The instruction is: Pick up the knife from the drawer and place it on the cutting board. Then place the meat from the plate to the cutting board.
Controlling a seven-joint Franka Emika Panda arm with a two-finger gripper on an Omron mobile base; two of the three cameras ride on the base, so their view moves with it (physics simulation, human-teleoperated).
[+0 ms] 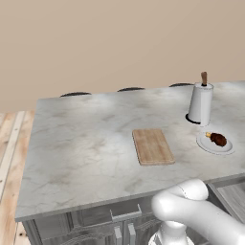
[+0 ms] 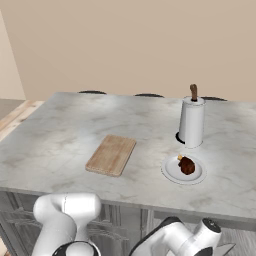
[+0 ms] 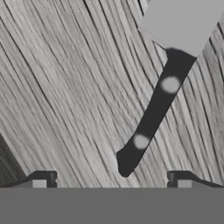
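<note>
Marble up top, wood grain down below.
I've got a matt grey-veined counter (image 1: 86, 143), pale grainy cutting board (image 1: 152, 146), streaky grey wood drawer (image 3: 65, 96), matt black-handled knife (image 3: 153, 113) with dull grey blade.

The white arm (image 1: 191, 210) folds low, and the tool (image 3: 111, 181) has its tips spread wide, gripping nothing.

knife (image 3: 157, 103) flat in drawer (image 3: 65, 87) (black-handled)

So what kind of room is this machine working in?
A kitchen, it seems, computer-drawn: a marble-look counter over grey cabinets, with a wooden cutting board, a plate of meat and a knife lying in a drawer.
</note>
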